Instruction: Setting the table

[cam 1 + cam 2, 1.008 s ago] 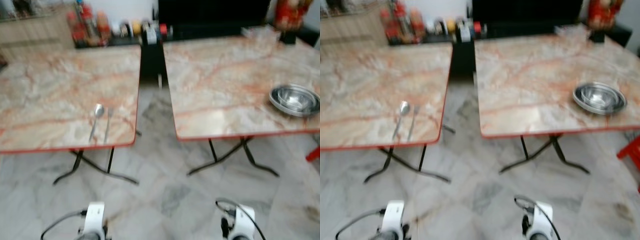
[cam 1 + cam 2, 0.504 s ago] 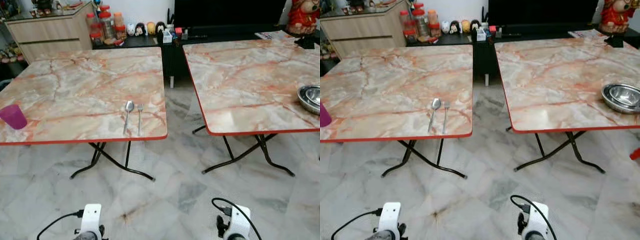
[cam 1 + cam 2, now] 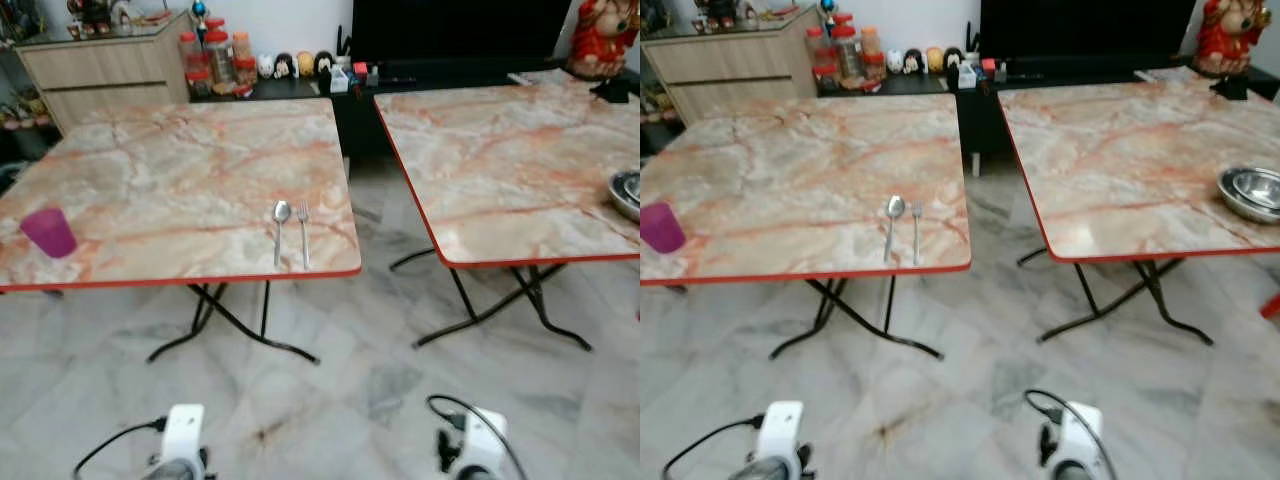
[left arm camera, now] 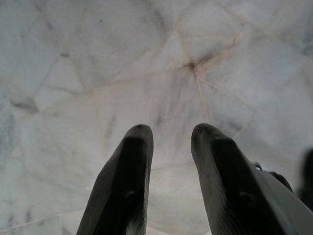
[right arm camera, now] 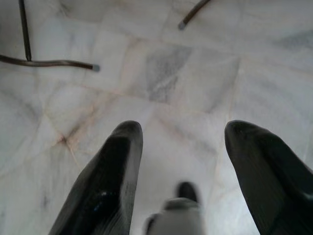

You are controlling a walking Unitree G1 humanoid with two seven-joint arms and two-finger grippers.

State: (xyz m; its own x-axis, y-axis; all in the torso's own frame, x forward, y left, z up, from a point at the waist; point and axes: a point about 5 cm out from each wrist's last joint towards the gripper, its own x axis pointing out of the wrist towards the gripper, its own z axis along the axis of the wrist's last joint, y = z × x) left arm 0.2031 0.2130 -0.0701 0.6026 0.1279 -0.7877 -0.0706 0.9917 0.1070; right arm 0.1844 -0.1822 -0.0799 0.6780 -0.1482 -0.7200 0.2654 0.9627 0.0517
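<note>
A spoon (image 3: 281, 226) and a fork (image 3: 303, 232) lie side by side near the front edge of the left marble table (image 3: 180, 170). A purple cup (image 3: 48, 232) stands at that table's front left. A stack of steel bowls (image 3: 1252, 192) sits at the right side of the right marble table (image 3: 1120, 150). Both arms hang low in front of the tables, their wrists (image 3: 182, 440) (image 3: 475, 445) at the picture's bottom. My left gripper (image 4: 171, 129) and right gripper (image 5: 184, 125) point at the marble floor, both open with nothing between the fingers.
A floor gap (image 3: 385, 260) separates the two tables, whose black folding legs (image 3: 230, 330) splay outward. Behind stand a wooden cabinet (image 3: 100, 65), jars (image 3: 205, 60), a black TV unit (image 3: 450, 30) and a red figurine (image 3: 1225, 35). A red object (image 3: 1272, 305) pokes in at the right.
The whole picture has shifted right, so the camera has turned left: the purple cup is further into view and the bowls are nearer the right edge. Nothing on the tables moved.
</note>
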